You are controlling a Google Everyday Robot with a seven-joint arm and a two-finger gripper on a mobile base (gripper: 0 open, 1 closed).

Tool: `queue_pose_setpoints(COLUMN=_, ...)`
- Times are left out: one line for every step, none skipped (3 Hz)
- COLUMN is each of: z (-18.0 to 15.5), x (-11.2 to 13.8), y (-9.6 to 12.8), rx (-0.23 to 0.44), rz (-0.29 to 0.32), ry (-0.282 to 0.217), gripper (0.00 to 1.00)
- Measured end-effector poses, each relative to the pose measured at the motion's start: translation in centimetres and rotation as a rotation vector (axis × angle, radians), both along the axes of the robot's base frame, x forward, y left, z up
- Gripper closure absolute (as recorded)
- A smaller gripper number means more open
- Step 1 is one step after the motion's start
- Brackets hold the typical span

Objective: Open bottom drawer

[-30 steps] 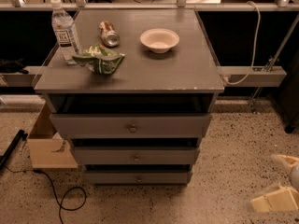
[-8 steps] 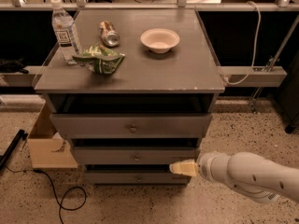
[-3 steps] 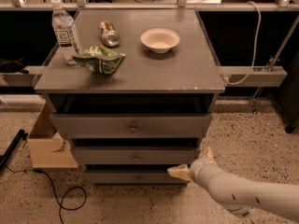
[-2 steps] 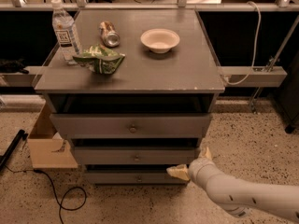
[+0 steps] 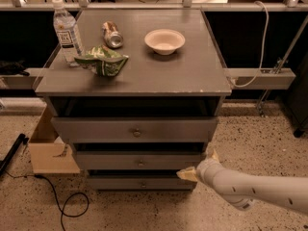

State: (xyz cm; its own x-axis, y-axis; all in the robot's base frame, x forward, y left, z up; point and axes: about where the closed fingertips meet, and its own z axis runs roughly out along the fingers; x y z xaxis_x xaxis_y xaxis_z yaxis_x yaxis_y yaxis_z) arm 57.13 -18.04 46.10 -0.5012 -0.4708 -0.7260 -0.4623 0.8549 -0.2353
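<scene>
Gripper [image 5: 199,165], fingers spread, sits at the right end of the bottom drawer [image 5: 125,183].

water bottle [image 5: 67,30], can [image 5: 112,34], bag [image 5: 102,62], bowl [image 5: 164,41]

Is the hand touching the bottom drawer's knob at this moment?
Apart. The camera view shows the hand at the right end of the bottom drawer, with a stretch of bare grey front between it and the centre knob.
</scene>
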Motion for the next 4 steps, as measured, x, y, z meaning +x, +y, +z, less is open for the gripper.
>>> queue_pose_setpoints(z=0.0, x=0.5, y=-3.1, rx=-0.148, rz=0.168, ry=0.088, gripper=0.0)
queue_pose_setpoints(z=0.2, x=-1.1, y=-5.8, rx=-0.253, rz=0.313, ry=0.149, gripper=0.0)
queue_pose_setpoints(z=-0.4, x=-2.1, y=-5.4, rx=-0.238, rz=0.333, ry=0.182, gripper=0.0)
queue_pose_setpoints(z=0.3, x=-1.3, y=-4.4, rx=-0.189, rz=0.333, ry=0.155, gripper=0.0)
